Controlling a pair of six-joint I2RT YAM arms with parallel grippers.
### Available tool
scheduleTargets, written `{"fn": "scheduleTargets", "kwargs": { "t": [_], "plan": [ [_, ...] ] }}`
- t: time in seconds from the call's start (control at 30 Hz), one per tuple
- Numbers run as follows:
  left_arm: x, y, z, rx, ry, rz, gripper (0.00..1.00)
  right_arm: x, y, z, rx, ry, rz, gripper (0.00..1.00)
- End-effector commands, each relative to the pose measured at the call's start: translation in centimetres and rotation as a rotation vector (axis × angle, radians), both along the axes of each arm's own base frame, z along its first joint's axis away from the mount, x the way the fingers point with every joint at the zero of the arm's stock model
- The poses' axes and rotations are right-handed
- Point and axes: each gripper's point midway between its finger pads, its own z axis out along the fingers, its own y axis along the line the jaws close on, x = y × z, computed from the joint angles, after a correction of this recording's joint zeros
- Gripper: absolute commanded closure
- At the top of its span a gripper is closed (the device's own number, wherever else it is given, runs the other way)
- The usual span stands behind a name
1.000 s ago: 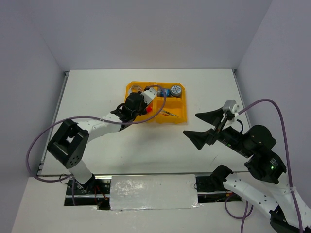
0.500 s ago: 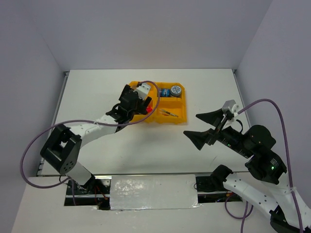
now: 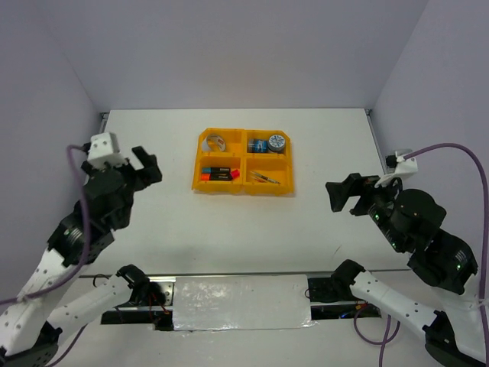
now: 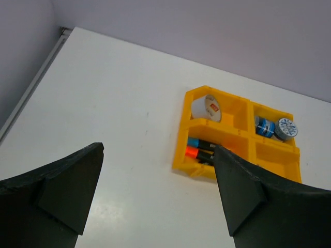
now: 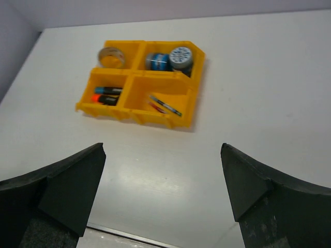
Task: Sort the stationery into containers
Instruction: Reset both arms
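The orange tray (image 3: 197,162) lies at the table's middle back. A silvery ring (image 3: 216,143) sits in its far-left compartment and blue-grey tape rolls (image 3: 269,144) in the far-right one. Markers with blue and orange caps (image 3: 219,173) lie in the near-left compartment, thin pens (image 3: 263,177) in the near-right. My left gripper (image 3: 144,170) hovers open and empty well left of the tray. My right gripper (image 3: 348,195) hangs open and empty to the tray's right. The left wrist view shows the tray (image 4: 181,150) beyond the left gripper (image 4: 158,149). In the right wrist view the tray (image 5: 196,108) lies ahead of the right gripper (image 5: 163,147).
White walls close the table in at the left, back and right. A metal strip (image 3: 95,168) runs along the table's left edge. A silvery plate (image 3: 241,302) lies between the arm bases at the near edge.
My left gripper opened over the tray's near-left compartment, then the arm drew back far to the left. My right arm pulled back to the right and stayed open.
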Motion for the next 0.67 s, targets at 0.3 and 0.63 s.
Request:
{"fn": "scheduleTargets", "kwargs": {
  "t": [0.3, 0.63],
  "plan": [
    [-9.5, 5.6, -4.5, -0.028, 0.166, 0.001, 0.01, -3.2, -7.4, -1.8, -0.083, 0.061, -0.237, 0.0],
    [-9.3, 5.4, -6.0, -0.011, 0.192, 0.0, 0.01, -3.9, -7.4, -2.1, -0.07, 0.038, -0.202, 0.0]
  ]
}}
